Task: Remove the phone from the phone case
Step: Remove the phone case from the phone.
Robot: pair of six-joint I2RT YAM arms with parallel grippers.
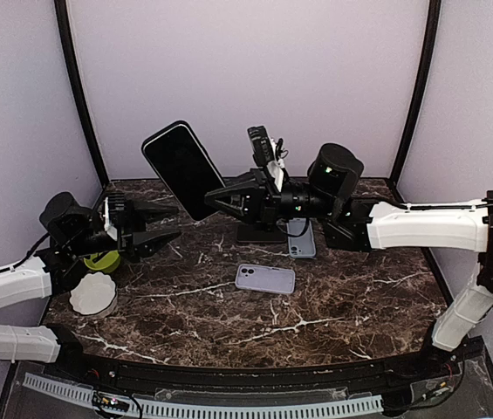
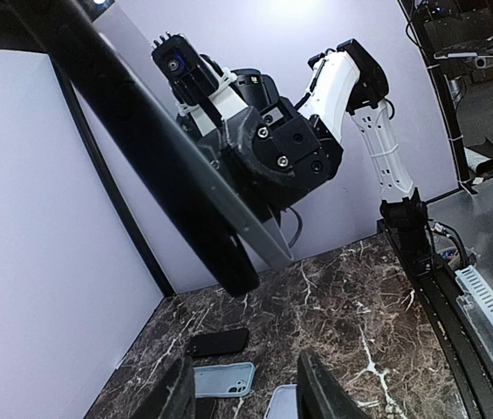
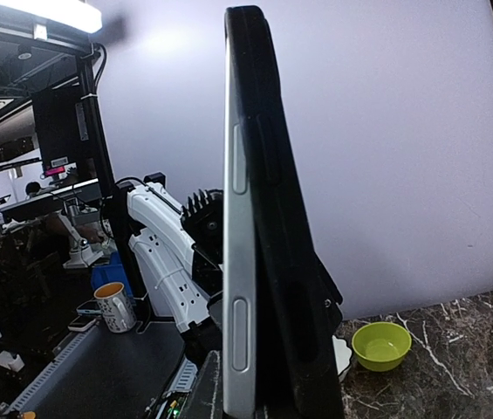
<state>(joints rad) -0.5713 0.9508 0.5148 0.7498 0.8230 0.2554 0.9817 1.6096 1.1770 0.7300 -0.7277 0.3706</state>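
My right gripper [image 1: 217, 197] holds the phone [image 1: 181, 168] up in the air above the back left of the table, dark screen toward the camera. Edge-on in the right wrist view, the phone's silver frame [image 3: 239, 218] with its side buttons lies against the black phone case [image 3: 283, 262], and the right gripper [image 3: 263, 388] is shut on the pair at their lower end. My left gripper [image 1: 154, 225] is lower and to the left of the phone, apart from it. Its fingers [image 2: 316, 388] stand open with nothing between them.
On the marble table lie a lavender case [image 1: 265, 278], a light blue case [image 1: 301, 237] and a black case [image 2: 218, 341]. A green bowl [image 1: 102, 260] and a white lid [image 1: 93, 294] sit at the left edge. Walls close the back and sides.
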